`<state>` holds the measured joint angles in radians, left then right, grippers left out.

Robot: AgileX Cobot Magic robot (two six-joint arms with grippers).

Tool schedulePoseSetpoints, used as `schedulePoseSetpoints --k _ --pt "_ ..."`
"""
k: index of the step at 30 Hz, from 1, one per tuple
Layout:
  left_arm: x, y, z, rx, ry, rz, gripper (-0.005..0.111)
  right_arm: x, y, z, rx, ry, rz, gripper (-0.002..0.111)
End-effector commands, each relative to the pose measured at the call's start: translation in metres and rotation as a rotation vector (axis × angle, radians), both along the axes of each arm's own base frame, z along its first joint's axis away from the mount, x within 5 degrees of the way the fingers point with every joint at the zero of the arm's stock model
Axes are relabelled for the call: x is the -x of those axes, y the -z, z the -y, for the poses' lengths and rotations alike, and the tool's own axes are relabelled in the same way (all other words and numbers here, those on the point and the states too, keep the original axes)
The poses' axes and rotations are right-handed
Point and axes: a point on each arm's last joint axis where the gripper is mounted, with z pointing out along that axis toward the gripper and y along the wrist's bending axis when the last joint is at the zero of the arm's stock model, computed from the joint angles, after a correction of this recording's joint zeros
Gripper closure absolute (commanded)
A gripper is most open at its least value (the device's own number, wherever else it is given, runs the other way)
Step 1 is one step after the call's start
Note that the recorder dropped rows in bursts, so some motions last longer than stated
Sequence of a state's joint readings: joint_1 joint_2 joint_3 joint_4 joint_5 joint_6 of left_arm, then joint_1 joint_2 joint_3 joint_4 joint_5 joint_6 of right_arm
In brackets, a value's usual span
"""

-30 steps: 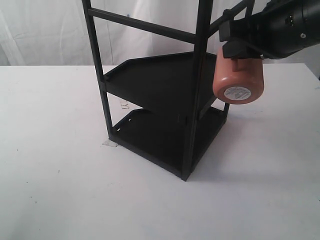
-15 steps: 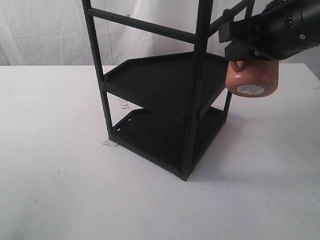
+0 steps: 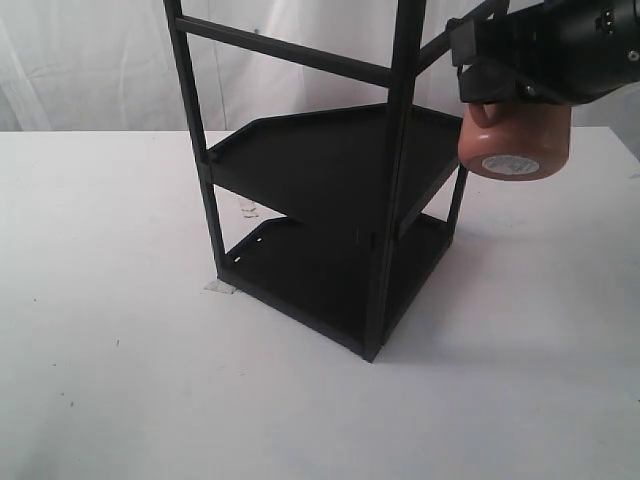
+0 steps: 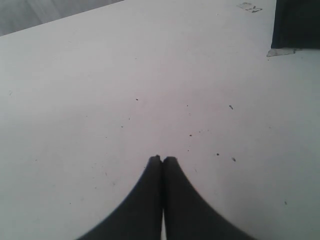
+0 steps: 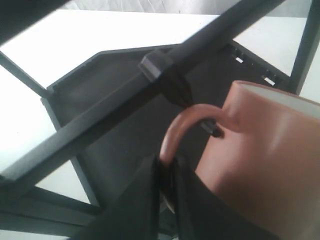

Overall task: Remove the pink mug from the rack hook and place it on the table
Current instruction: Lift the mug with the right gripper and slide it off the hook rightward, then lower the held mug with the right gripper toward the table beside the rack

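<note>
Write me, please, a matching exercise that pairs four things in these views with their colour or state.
1. pink mug
2. left gripper
3. right gripper
4. rack

A. black, two shelves
B. jaws shut on the mug's handle
C. jaws shut, holding nothing
D. held in the air, white sticker underneath

Pairs: 1-D, 2-C, 3-B, 4-A

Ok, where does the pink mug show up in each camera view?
Exterior view: pink mug upper right, bottom sticker facing the camera, beside the black rack.
Left wrist view: not in it; only a black rack corner and the table.
Right wrist view: pink mug close up, handle pinched by the right claw.
Shared landmark: the black rack.
</note>
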<state>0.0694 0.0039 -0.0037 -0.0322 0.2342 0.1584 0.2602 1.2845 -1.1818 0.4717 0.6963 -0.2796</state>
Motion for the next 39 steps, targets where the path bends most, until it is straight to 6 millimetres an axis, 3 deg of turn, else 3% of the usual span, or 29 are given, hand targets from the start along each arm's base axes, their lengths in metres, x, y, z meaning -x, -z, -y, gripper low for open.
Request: schedulePoseSetpoints --k 1,20,24,27,29,33,39 --pt "0.0 0.001 0.001 0.008 0.005 0.002 0.107 0.007 -0.007 0.002 0.0 -0.005 0.023 0.108" --pt "0.0 0.001 0.001 0.008 0.005 0.002 0.107 0.029 -0.021 0.015 0.124 -0.004 0.067 0.108" --pt "0.0 0.001 0.001 0.008 0.005 0.002 0.107 0.034 -0.047 0.022 0.067 0.073 0.288 0.108" --pt "0.0 0.001 0.001 0.008 0.005 0.002 0.107 0.055 -0.073 0.029 0.089 0.074 0.479 0.108" --pt "0.0 0.001 0.001 0.008 0.005 0.002 0.107 0.069 -0.078 0.034 0.157 0.046 0.57 0.108" --pt "0.0 0.001 0.001 0.008 0.005 0.002 0.107 0.087 -0.06 0.042 0.193 0.081 0.683 0.108" --pt "0.0 0.001 0.001 0.008 0.005 0.002 0.107 0.082 0.011 0.047 0.139 0.171 0.612 0.108"
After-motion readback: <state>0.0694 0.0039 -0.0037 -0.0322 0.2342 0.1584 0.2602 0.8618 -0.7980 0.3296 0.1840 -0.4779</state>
